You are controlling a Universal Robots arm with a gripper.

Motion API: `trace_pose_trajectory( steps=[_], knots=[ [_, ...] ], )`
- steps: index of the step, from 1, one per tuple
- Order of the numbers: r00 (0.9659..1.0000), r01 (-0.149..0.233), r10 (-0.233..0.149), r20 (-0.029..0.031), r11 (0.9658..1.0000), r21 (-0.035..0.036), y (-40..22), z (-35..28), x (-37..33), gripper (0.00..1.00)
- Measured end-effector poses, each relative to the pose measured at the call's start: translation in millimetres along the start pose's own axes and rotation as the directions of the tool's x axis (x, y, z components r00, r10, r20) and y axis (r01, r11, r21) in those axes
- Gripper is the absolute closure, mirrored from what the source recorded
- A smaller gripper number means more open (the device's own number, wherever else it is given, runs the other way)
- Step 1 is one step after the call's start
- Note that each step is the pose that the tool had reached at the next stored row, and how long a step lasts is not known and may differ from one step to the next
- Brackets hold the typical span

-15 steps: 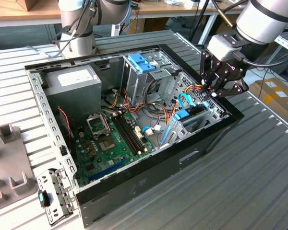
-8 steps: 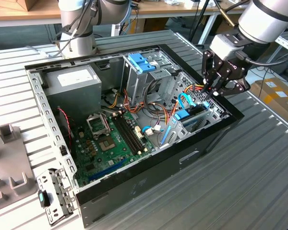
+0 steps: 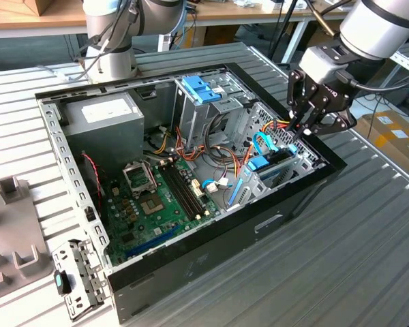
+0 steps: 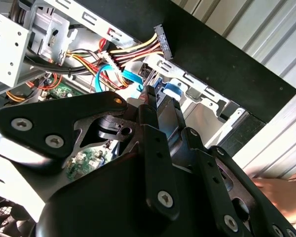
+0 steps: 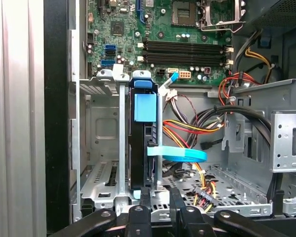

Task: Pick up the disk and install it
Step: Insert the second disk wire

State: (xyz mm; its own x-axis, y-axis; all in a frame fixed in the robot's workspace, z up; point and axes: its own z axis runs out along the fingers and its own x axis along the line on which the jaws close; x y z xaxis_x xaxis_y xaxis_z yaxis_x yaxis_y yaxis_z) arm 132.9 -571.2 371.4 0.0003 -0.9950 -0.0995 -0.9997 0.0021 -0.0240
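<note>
The disk (image 3: 273,162) stands on edge in the metal drive bay (image 3: 307,160) at the exterior view's right end of the open computer case (image 3: 211,252). In the first wrist view the disk (image 5: 140,148) is a dark slab with a blue side rail, set between the bay's silver walls (image 5: 101,148). My gripper (image 3: 298,136) reaches down close to the disk's far end. Its black fingers are part open in the second wrist view (image 4: 164,106). The fingertips (image 5: 144,205) sit at the disk's near end in the first wrist view.
Beside the bay run red, yellow and black power cables (image 5: 187,131) and a light-blue ribbon cable (image 5: 180,154). The motherboard (image 3: 160,197), a grey power supply (image 3: 102,112) and a blue-latched cage (image 3: 201,88) fill the case. Grey fixtures (image 3: 13,231) sit at the exterior view's left.
</note>
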Motion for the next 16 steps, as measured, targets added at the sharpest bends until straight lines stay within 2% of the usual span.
trace_pose_trajectory(
  steps=[16],
  knots=[
    [0.9997,0.024,-0.024,0.0004,0.9997,-0.0025,-0.4,-17.0,-1.7,0.71]
  ],
)
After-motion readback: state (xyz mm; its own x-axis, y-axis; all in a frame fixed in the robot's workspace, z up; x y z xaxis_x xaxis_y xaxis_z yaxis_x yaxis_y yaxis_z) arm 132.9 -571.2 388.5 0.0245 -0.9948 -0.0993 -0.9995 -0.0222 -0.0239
